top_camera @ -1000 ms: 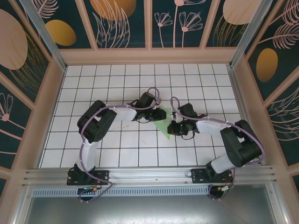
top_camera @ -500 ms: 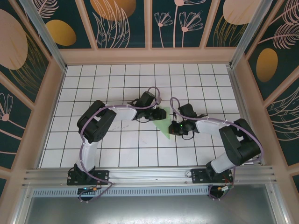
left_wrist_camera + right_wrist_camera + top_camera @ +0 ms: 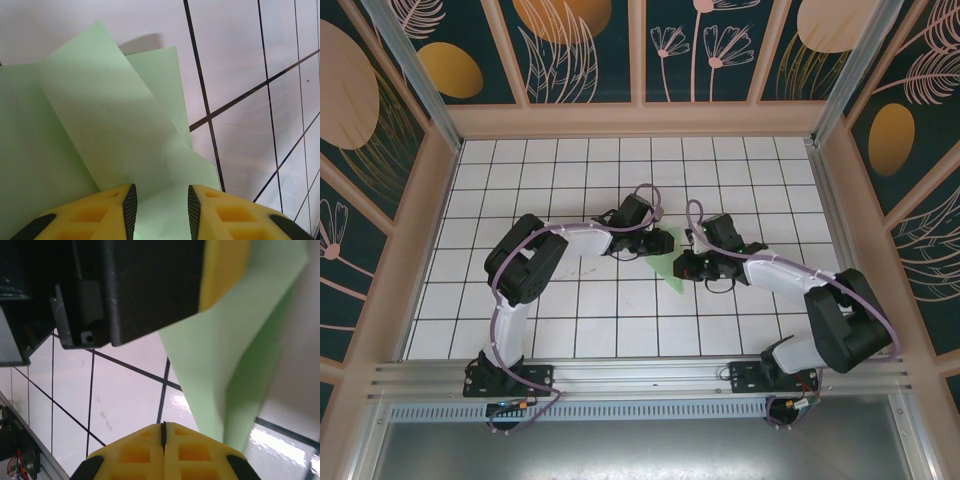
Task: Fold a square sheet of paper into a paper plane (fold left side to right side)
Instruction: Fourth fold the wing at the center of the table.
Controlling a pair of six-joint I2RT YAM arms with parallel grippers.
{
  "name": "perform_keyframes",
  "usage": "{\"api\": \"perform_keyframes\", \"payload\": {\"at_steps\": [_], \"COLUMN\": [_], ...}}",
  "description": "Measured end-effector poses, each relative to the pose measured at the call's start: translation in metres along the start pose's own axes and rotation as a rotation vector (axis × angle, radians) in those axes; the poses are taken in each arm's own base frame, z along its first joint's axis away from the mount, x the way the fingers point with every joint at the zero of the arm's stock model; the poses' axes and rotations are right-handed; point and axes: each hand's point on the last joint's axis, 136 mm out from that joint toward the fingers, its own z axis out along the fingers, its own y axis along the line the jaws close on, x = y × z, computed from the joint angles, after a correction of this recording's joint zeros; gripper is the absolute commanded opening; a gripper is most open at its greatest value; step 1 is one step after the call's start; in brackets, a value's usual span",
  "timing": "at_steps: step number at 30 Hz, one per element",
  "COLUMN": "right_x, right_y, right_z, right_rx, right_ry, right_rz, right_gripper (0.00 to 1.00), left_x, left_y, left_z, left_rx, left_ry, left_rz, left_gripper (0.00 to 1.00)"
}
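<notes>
At centre, creased paper (image 3: 668, 273), tip nearward.

A: How many arms do you count?
B: Two. There is the left arm (image 3: 520, 265) and the right arm (image 3: 830, 310).
A: And grippers?
B: One on each arm, so two: the left gripper (image 3: 660, 243) and the right gripper (image 3: 684, 266).
A: How many fingers (image 3: 225, 215) has each one?
B: Two yellow fingers each, so four together.
A: And paper?
B: One sheet of paper (image 3: 100, 125), pale green. In the left wrist view I count at least three overlapping flaps of it.
A: Tables?
B: One table (image 3: 570, 170), with white tiles.
</notes>
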Motion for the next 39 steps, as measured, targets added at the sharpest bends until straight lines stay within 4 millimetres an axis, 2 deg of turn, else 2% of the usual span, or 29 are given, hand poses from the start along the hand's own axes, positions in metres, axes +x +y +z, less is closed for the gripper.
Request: {"api": "perform_keyframes", "payload": {"at_steps": [4,7,15,19,23,26,30,34,39], "right_x": [0.007,0.010,0.010,0.010,0.011,0.012,0.012,0.012,0.013], "right_y": [-0.016,-0.028,-0.044,-0.046,-0.048,-0.051,-0.052,-0.052,-0.052], "right_z": [0.018,0.023,0.022,0.022,0.021,0.018,0.018,0.018,0.018], "right_rx": [0.034,0.064,0.093,0.066,0.025,0.004,-0.012,-0.022,-0.032], "right_ry": [0.045,0.063,0.046,0.032,0.015,0.004,-0.002,-0.006,-0.001], "right_rz": [0.038,0.061,0.089,0.085,0.089,0.099,0.101,0.100,0.106], "right_gripper": [0.06,0.06,0.06,0.03,0.00,0.00,0.00,0.00,0.00], "left_x": [0.000,0.000,-0.001,-0.002,-0.013,-0.025,-0.030,-0.014,0.007], "left_y": [0.000,0.000,-0.002,-0.003,-0.003,-0.015,-0.043,-0.055,-0.067], "left_z": [0.000,0.000,0.000,-0.002,-0.013,-0.033,-0.053,-0.051,-0.033], "left_rx": [0.000,0.000,0.007,0.016,0.022,0.065,0.192,0.308,0.396], "left_ry": [0.000,0.000,0.002,0.000,-0.036,-0.097,-0.158,-0.141,-0.084], "left_rz": [0.000,0.000,0.001,0.003,0.014,0.040,0.088,0.097,0.107], "left_gripper": [0.37,0.37,0.41,0.42,0.43,0.40,0.32,0.28,0.26]}}
